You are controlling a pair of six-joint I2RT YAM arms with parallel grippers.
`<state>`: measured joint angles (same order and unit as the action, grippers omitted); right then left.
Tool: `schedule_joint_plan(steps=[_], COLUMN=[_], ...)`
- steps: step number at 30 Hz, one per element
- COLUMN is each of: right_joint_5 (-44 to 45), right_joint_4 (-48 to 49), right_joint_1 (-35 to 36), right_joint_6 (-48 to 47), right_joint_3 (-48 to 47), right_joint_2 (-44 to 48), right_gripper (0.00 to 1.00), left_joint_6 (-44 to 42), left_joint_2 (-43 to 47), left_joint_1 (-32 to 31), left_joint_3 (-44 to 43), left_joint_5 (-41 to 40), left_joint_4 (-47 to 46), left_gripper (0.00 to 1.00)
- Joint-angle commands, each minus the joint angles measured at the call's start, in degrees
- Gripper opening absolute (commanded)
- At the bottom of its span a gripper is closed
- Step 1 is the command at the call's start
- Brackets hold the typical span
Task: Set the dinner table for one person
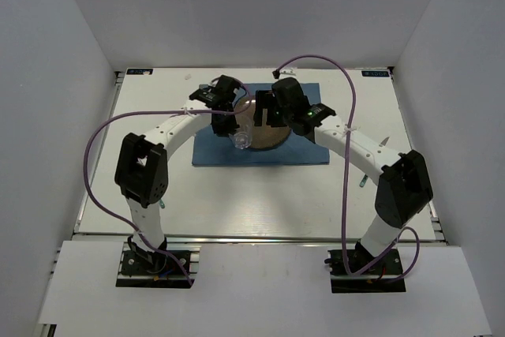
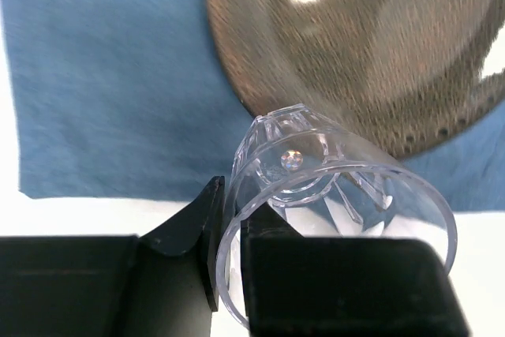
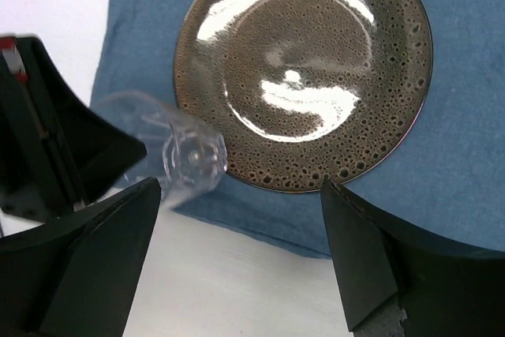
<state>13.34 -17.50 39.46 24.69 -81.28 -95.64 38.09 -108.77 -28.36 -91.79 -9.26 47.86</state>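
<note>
We're seeing the worktop (image 1: 237,195) lying flat under both arms, its long axis running L-R in the top view, w/ a blue placemat (image 1: 304,151) toward the far centre. L gripper (image 2: 229,211) jaws are pinching the rim of a clear glass (image 2: 331,203) that's tipped over, base pointing at the brown plate (image 3: 304,76). R gripper (image 3: 237,195) jaws are hanging wide apart over the plate, holding nothing. Only the wrist views are showing the rim pinch and the plate's speckles.

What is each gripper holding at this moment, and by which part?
The left gripper pinches the clear glass by its rim wall, one finger inside and one outside. The right gripper is open and holds nothing.
</note>
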Motion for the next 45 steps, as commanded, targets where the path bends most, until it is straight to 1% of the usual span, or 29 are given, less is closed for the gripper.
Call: schedule_joint_plan(steps=[1, 7, 8, 9, 11, 12, 13, 14, 15, 17, 18, 21, 22, 23, 24, 29, 32, 33, 35, 36, 37, 38, 39, 40, 42, 44, 45], right_joint_5=[1.7, -1.6, -1.7, -1.7, -1.5, -1.6, -1.5, -1.7, -1.8, -2.0, -1.7, -0.3, 0.0, 0.5, 0.7, 3.4, 5.7, 6.0, 7.0, 7.7, 9.1, 9.6, 9.8, 9.9, 9.2, 8.4, 7.1], right_joint_4=[-0.3, 0.6, 0.7, 0.7, 0.7, 0.6, 1.0, 1.2, 1.6, 1.9, 1.6, 1.2, 0.6, 0.0, -0.3, -3.4, -4.4, -4.7, -6.3, -7.3, -10.0, -11.7, -13.0, -13.8, -15.1, -14.8, -14.8], right_joint_1=[0.2, 0.3, 0.4, 0.4, 0.4, 0.4, 0.4, 0.4, 0.4, 0.5, 0.5, 0.5, 0.4, 0.4, 0.1, -1.3, -3.9, -6.0, -7.6, -9.6, -10.5, -11.9, -13.3, -14.6, -16.9, -19.0, -21.1], right_joint_6=[0.9, 1.4, 1.6, 1.7, 1.8, 1.8, 1.8, 1.8, 1.9, 1.9, 1.9, 1.9, 1.8, 1.6, 1.1, 0.1, -0.3, -0.9, -1.8, -2.4, -3.5, -4.0, -4.4, -5.2, -5.5, -5.5, -5.6], right_joint_3=[-2.0, -2.1, -2.1, -2.0, -1.9, -1.5, -1.3, -0.9, -0.5, -0.4, -0.5, -1.3, -1.8, -2.5, -3.1, -7.8, -10.6, -11.4, -15.9, -18.1, -23.9, -27.1, -30.1, -35.4, -39.4, -42.9, -44.3], right_joint_2=[-1.3, -4.4, -4.7, -5.1, -5.8, -6.1, -6.0, -5.9, -5.7, -5.6, -5.5, -5.3, -5.4, -5.4, -5.9, -8.6, -11.0, -11.8, -15.3, -16.8, -20.3, -22.3, -24.1, -27.3, -29.7, -32.5, -34.5], right_gripper=[0.87, 0.8, 0.73, 0.68, 0.55, 0.5, 0.42, 0.42, 0.33, 0.2, 0.0, 0.0, 0.0, 0.0, 0.0, 0.0, 0.0, 0.0, 0.0, 0.0, 0.0, 0.0, 0.0, 0.0, 0.0, 0.0, 0.0], left_joint_6=[-0.6, -0.6, -0.5, -0.5, -0.3, -0.3, -0.3, -0.2, -0.2, 0.1, 0.2, 0.7, 1.0, 1.3, 1.6, 2.2, 2.5, 2.2, 2.0, 1.4, 0.2, 0.1, -1.8, -2.9, -6.2, -8.6, -8.9], left_joint_2=[4.8, 4.1, 4.2, 4.1, 4.2, 4.4, 4.7, 4.8, 4.9, 5.2, 5.4, 5.5, 5.6, 6.0, 6.4, 9.6, 14.1, 15.6, 19.6, 21.1, 23.8, 23.8, 26.2, 27.7, 32.1, 35.0, 37.8], left_joint_1=[-2.8, -5.1, -5.6, -6.2, -6.2, -6.7, -6.7, -6.7, -6.7, -6.7, -6.7, -6.7, -6.7, -6.7, -6.7, -6.7, -5.5, -5.5, -5.5, -5.5, -5.5, -5.5, -5.5, -5.5, -5.5, -5.5, -5.5], left_joint_3=[0.0, -1.6, -1.9, -2.0, -2.4, -2.5, -2.9, -2.8, -2.9, -3.4, -3.6, -5.1, -5.6, -5.9, -6.2, -4.7, -2.5, -0.6, 1.1, 3.0, 4.1, 5.0, 6.2, 8.7, 11.6, 16.3, 18.0], left_joint_5=[1.8, 3.5, 3.6, 3.6, 3.2, 3.1, 2.7, 2.7, 2.8, 2.8, 2.6, 1.1, 0.5, -0.2, -1.4, -4.7, -8.1, -10.9, -15.1, -18.1, -19.6, -20.5, -21.8, -22.0, -22.3, -22.9, -24.6], left_joint_4=[-2.1, -2.9, -2.9, -2.9, -2.9, -2.9, -2.9, -2.9, -3.2, -3.5, -3.6, -2.4, -2.2, -1.4, -1.0, 0.4, 2.7, 3.3, 5.4, 6.2, 7.7, 8.1, 8.5, 8.8, 8.6, 8.1, 7.5], left_gripper=[0.0, 0.04, 0.05, 0.06, 0.08, 0.11, 0.12, 0.12, 0.14, 0.18, 0.24, 0.44, 0.68, 0.9, 0.98, 0.98, 0.98, 0.98, 0.98, 0.98, 0.98, 0.98, 0.98, 0.98, 0.98, 0.98, 0.98])
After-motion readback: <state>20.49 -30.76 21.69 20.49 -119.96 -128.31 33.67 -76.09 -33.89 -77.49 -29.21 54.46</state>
